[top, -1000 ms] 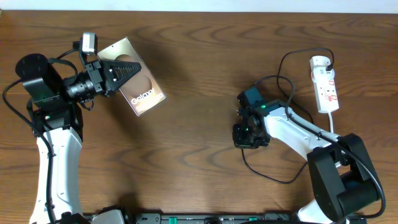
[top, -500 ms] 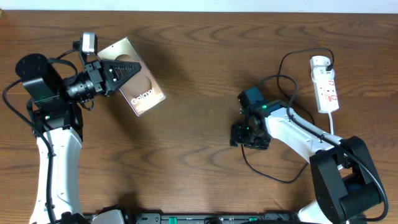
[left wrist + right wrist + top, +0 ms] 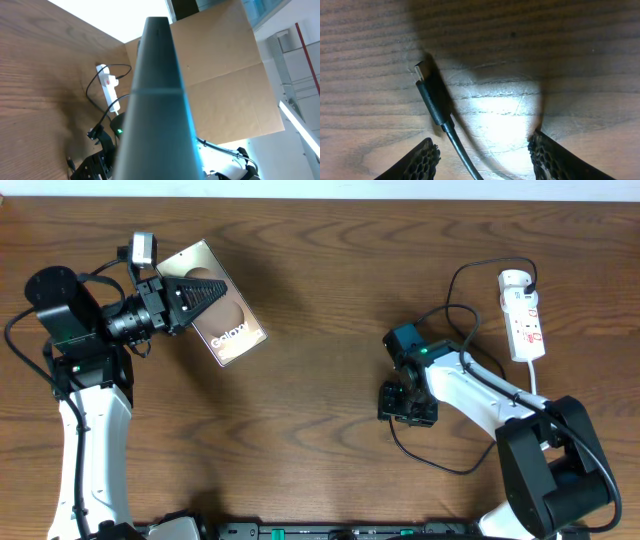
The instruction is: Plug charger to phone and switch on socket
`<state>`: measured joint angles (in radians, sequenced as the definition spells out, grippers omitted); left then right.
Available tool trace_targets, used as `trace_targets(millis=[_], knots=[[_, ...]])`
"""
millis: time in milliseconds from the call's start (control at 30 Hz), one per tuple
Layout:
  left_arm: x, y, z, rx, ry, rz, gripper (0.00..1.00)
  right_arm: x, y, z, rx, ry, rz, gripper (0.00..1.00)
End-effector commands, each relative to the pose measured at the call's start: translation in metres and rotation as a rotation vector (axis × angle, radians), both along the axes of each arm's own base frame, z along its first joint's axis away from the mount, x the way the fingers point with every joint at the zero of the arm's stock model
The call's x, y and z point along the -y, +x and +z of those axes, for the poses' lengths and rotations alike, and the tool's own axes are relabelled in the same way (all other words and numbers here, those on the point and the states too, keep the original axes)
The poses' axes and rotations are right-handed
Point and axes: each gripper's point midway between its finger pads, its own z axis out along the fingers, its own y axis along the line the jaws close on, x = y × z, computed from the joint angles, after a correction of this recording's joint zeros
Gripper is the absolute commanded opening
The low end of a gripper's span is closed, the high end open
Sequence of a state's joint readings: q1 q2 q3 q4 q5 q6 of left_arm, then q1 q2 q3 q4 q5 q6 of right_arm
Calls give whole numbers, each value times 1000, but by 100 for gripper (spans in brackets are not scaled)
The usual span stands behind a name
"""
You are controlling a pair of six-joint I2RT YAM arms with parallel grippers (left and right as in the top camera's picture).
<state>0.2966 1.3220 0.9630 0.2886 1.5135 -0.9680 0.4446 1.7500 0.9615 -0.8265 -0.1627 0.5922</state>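
Observation:
My left gripper is shut on the bronze-brown phone and holds it tilted above the table at the far left. In the left wrist view the phone's edge fills the middle as a dark blurred slab. My right gripper is open and low over the table, right of centre. In the right wrist view its fingers straddle the charger's black cable, whose connector tip lies flat on the wood just ahead of them. The charger cable loops to its plug in the white socket strip at the far right.
The socket strip also shows in the left wrist view with the cable looped beside it. A slack loop of cable lies on the table in front of the right arm. Cardboard stands beyond the table.
My right gripper has shifted slightly toward the table's front and turned a little over the connector tip. The left arm and the phone have not moved.

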Motion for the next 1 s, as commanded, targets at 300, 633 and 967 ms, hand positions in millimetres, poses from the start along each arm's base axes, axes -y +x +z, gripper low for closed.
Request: trace_targets(millis=[300, 633, 967], knots=[[1, -3, 4, 23, 5, -16, 8, -11, 22, -15, -66, -52, 60, 54], [1, -3, 4, 23, 5, -19, 7, -11, 19, -23, -124, -81, 69, 45], [1, -3, 4, 23, 5, -20, 7, -25, 4, -24, -127, -106, 135, 45]])
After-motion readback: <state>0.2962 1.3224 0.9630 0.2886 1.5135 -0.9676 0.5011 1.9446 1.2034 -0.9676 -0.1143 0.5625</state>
